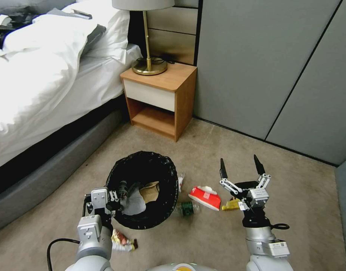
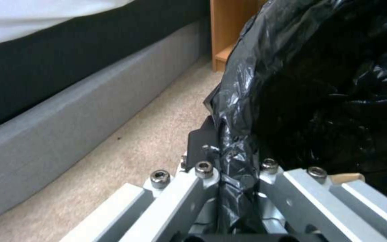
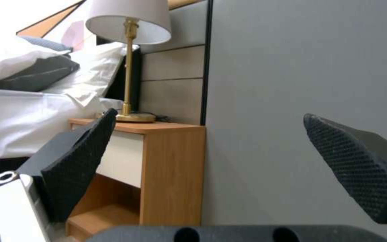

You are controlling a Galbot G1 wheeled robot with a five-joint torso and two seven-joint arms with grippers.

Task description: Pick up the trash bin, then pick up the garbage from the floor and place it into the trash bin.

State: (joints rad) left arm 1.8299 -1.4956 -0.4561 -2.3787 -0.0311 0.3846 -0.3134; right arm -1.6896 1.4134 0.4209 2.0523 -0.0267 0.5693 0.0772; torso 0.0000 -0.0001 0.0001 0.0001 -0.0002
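Left gripper (image 1: 118, 195) pinches the trash bin (image 1: 143, 188) by its near rim, tilted above the carpet. Right gripper (image 1: 240, 169), jaws wide, should drop squarely onto the red-white packet (image 1: 205, 197) beside it.

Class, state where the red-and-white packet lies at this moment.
In the head view, the red-and-white packet lies on the beige carpet, right of the black-lined round trash bin and just left of the open right gripper.
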